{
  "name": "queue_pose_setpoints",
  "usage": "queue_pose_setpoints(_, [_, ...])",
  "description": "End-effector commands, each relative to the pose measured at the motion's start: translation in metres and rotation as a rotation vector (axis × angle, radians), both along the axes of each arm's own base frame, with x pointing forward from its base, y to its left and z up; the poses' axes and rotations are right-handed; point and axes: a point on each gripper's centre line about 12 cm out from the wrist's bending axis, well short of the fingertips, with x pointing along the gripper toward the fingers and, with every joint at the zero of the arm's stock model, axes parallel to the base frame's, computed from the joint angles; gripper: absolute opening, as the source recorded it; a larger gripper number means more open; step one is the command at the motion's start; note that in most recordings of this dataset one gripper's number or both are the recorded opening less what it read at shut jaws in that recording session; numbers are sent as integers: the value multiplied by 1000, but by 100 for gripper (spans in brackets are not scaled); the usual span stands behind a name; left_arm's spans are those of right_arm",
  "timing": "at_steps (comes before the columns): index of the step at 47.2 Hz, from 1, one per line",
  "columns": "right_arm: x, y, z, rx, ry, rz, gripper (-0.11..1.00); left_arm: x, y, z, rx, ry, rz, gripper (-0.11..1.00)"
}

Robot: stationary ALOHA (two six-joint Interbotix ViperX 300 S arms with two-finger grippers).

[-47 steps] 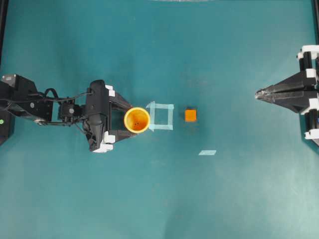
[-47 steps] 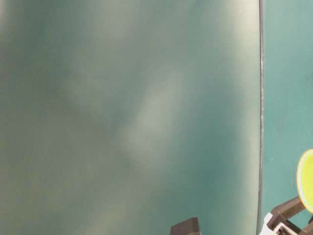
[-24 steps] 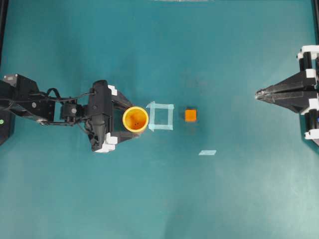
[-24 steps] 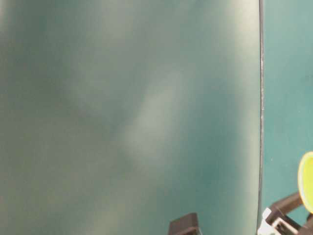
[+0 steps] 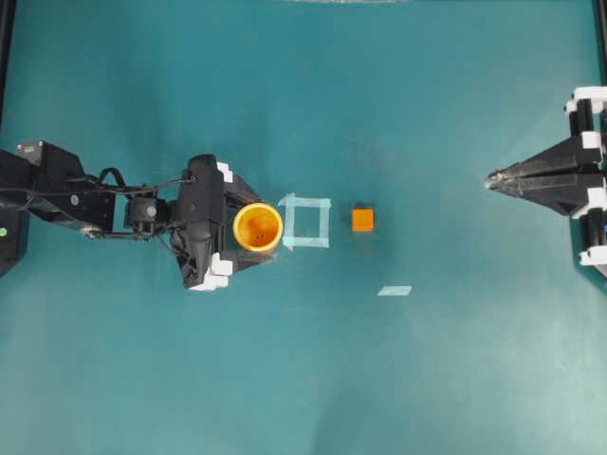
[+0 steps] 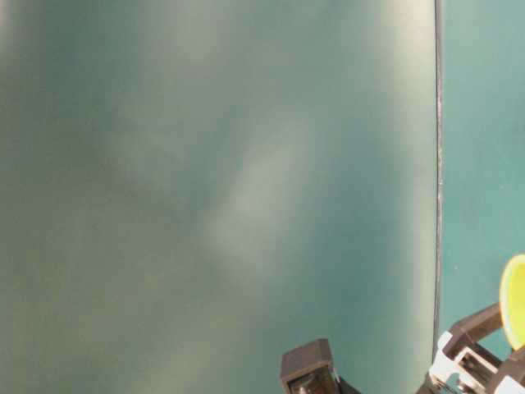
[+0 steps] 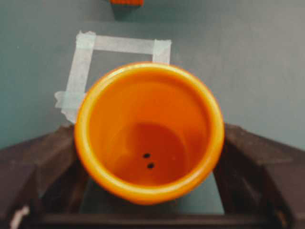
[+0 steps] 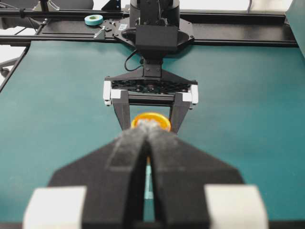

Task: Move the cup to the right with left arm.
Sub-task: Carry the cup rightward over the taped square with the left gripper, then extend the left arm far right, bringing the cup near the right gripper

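- Straddling the cup, the left hand stands spread wide, one finger on each side of the cup's wall; from the wrist view both fingers look close to the cup, but whether either one presses on it I cannot tell, so I would not call it a hold.
- The cup stands upright on the green bench, its right edge just meeting the left side of a pale tape square.
- Further right, past the square, a small orange cube sits alone, and a loose scrap of tape lies nearer the viewer.
- At the far right the right hand rests pinched together, holding nothing, well apart from everything else.
- Risk, as I judge it: if the fingers close unevenly, one may nudge the light cup sideways or tip it before the other arrives.
- A weak pinch on the smooth, tapered wall could let the cup slip while it is carried.
- Carried too low to the right, the cup could knock the cube.
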Motion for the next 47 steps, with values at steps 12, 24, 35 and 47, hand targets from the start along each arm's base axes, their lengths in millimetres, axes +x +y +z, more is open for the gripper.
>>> queue_pose_setpoints(12, [3,0,12,2,-28,-2,-1,5,-1,16,30,-53,-17,69])
queue_pose_setpoints(24, [3,0,13,0,-28,-2,-1,5,8,47,61,-42,-4,68])
queue_pose_setpoints(35, [3,0,15,2,-35,-2,-1,21,9,70,63,-55,-2,67])
queue_pose_setpoints(47, [3,0,15,3,-35,-2,-1,65,10,87,73,-104,-7,67])
